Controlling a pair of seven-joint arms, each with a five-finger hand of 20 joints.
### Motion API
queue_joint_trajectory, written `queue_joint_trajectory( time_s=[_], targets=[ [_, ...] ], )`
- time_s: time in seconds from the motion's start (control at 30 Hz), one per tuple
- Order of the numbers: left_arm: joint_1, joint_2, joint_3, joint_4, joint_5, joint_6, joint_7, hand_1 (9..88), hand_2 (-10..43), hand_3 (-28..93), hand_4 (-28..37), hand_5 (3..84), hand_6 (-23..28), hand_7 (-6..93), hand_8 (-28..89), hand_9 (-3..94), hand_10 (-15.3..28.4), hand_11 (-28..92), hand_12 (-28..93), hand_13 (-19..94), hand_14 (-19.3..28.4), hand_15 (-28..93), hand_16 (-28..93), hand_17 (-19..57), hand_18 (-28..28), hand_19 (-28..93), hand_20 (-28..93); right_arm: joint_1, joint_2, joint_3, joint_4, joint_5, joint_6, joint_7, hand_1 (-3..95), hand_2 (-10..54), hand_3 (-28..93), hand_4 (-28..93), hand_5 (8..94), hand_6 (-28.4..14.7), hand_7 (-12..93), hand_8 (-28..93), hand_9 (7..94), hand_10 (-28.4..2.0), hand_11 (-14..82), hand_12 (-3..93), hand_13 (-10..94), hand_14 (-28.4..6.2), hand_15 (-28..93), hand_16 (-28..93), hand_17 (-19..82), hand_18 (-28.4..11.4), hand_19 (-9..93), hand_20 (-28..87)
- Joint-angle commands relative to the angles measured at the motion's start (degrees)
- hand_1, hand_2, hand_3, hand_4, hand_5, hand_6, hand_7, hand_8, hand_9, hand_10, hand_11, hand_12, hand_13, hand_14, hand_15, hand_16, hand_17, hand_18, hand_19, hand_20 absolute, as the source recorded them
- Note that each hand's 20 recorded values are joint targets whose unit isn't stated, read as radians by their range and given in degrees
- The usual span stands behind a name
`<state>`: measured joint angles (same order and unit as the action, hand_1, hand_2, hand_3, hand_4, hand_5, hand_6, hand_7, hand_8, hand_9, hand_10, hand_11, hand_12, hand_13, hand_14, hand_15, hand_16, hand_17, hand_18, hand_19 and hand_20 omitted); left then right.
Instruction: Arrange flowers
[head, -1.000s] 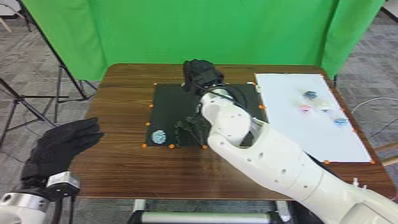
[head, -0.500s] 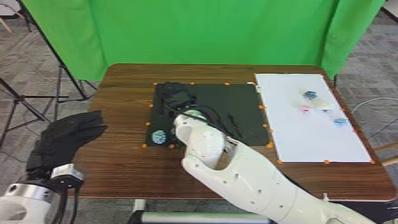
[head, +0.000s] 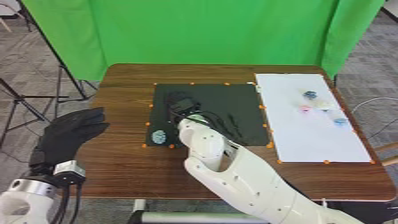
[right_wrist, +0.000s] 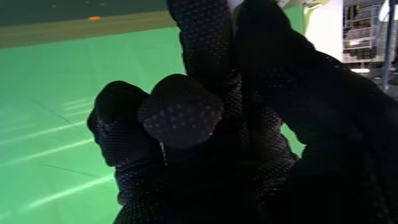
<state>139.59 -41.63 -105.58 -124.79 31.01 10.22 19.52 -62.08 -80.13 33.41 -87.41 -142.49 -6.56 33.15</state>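
In the head view, my right hand (head: 182, 103) is over the left half of the black mat (head: 209, 92), above and beyond a pale blue flower (head: 159, 136) lying near the mat's near left corner. The glove of my right hand (right_wrist: 200, 170) is close up in the right wrist view; whether it holds anything I cannot tell. On the white sheet (head: 306, 142) lie a dark blue flower (head: 310, 94), a pink one (head: 306, 108), a cream one (head: 323, 106) and a light blue one (head: 340, 121). My left hand (head: 67, 132) is open beside the table's left edge, holding nothing.
Orange markers line the edges of the mat and sheet on the brown table (head: 115, 172). A green curtain (head: 213, 32) hangs behind the table. Black stand legs (head: 67, 85) are on the floor at the left.
Over the mat, my right hand has come toward the left and nearer the robot, with a slight shift back to the right at the end. The flowers on the sheet have not moved.
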Motion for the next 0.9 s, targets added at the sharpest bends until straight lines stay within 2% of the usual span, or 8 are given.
queue_joint_trajectory(
  time_s=[0.03, 0.17, 0.23, 0.27, 0.37, 0.5, 0.63, 0.9],
  targets=[
    [-0.79, 0.02, -0.05, 0.16, 0.38, -1.04, -1.00, 27.7, 3.6, 84, -15.7, 47.9, 12.5, 22.7, -12, 39.6, 20.7, 37, 8, 28, 28.4, 65, -15, -8.7, 24.5, 62, 10, 0.16, -0.95, -0.31, 0.11, -0.13, 0.13, 1.54, 48.2, -9.5, 76, -28, 79.9, -4.0, 20, 10, 86.7, -11.5, 23.2, 30.2, 82, -5.4, 72, 24, 60, -15.9, 93, 40],
    [-0.62, -0.25, -0.19, 0.22, 0.55, -1.49, -1.09, 27.7, 3.7, 84, -15.7, 48.0, 12.6, 22.2, -12, 39.6, 20.8, 37, 8, 28, 28.4, 65, -15, -8.7, 24.5, 62, 10, 0.41, -0.87, -0.71, 0.33, -0.17, 0.44, 2.35, 45.3, -9.5, 76, -28, 77.9, -4.1, 21, 9, 84.2, -12.4, 28.1, 24.6, 82, -5.5, 72, 24, 60, -15.3, 93, 40],
    [-0.52, 0.11, -0.14, 0.37, 0.35, -1.45, -0.80, 27.7, 3.7, 83, -15.7, 48.1, 12.7, 21.9, -12, 39.6, 20.9, 37, 8, 28, 28.4, 65, -15, -8.8, 24.5, 62, 10, 0.74, -0.60, -1.22, 0.26, 0.25, 0.45, 3.15, 43.3, -9.5, 77, -28, 76.9, -4.1, 21, 8, 83.1, -13.0, 29.7, 21.8, 81, -5.7, 72, 24, 60, -15.2, 93, 39],
    [-1.17, -0.20, 0.00, 0.30, 0.60, -1.32, -1.59, 27.7, 3.7, 83, -15.7, 48.1, 12.7, 21.8, -12, 39.6, 20.9, 37, 8, 28, 28.4, 65, -15, -8.8, 24.5, 62, 10, 0.39, -0.93, -0.37, 0.51, -0.38, 0.24, 2.48, 42.8, -9.5, 77, -28, 76.5, -4.1, 21, 7, 82.9, -13.2, 29.8, 21.5, 81, -5.8, 72, 24, 60, -15.2, 93, 39],
    [-0.61, 0.30, -0.05, 0.23, 0.23, -1.13, -0.94, 27.8, 3.7, 83, -15.7, 48.1, 12.8, 21.6, -12, 39.6, 21.1, 36, 8, 27, 28.4, 64, -15, -8.8, 24.5, 62, 10, 0.70, -0.70, -1.02, 0.50, -0.12, 0.54, 3.42, 42.2, -9.5, 77, -28, 75.9, -4.2, 21, 7, 82.3, -13.4, 29.8, 21.1, 80, -6.0, 72, 24, 59, -15.1, 93, 39],
    [-1.25, -0.10, -0.09, 0.38, 0.65, -1.57, -1.63, 27.8, 3.8, 83, -15.6, 48.2, 12.9, 21.2, -12, 39.6, 21.3, 36, 8, 27, 28.4, 64, -15, -8.8, 24.5, 62, 10, 1.13, -0.72, -1.17, 0.95, -0.62, 0.44, 4.06, 41.8, -9.5, 77, -28, 75.2, -4.3, 21, 6, 81.6, -13.4, 29.7, 20.7, 80, -6.2, 72, 24, 59, -15.2, 93, 38],
    [-1.05, -0.25, -0.16, 0.31, 0.70, -1.56, -1.52, 27.8, 3.8, 83, -15.6, 48.2, 13.0, 20.9, -11, 39.6, 21.4, 36, 8, 27, 28.4, 64, -15, -8.8, 24.5, 62, 10, 1.58, -0.43, -1.39, 1.30, -0.78, 0.27, 4.99, 41.7, -9.5, 77, -28, 74.8, -4.3, 21, 5, 81.3, -13.6, 29.8, 20.4, 80, -6.2, 72, 23, 59, -15.2, 93, 38],
    [-0.21, 0.81, 0.03, 0.23, -0.19, -0.80, 0.01, 28.0, 3.9, 83, -15.5, 48.4, 13.3, 20.2, -11, 39.6, 21.8, 35, 8, 27, 28.4, 64, -15, -8.8, 24.4, 62, 10, 2.27, -0.27, -1.66, 1.84, -1.68, -0.95, 7.09, 42.0, -9.5, 77, -28, 74.1, -4.8, 21, 4, 81.1, -13.8, 29.7, 20.0, 80, -6.3, 72, 23, 60, -15.1, 93, 37]
  ],
)
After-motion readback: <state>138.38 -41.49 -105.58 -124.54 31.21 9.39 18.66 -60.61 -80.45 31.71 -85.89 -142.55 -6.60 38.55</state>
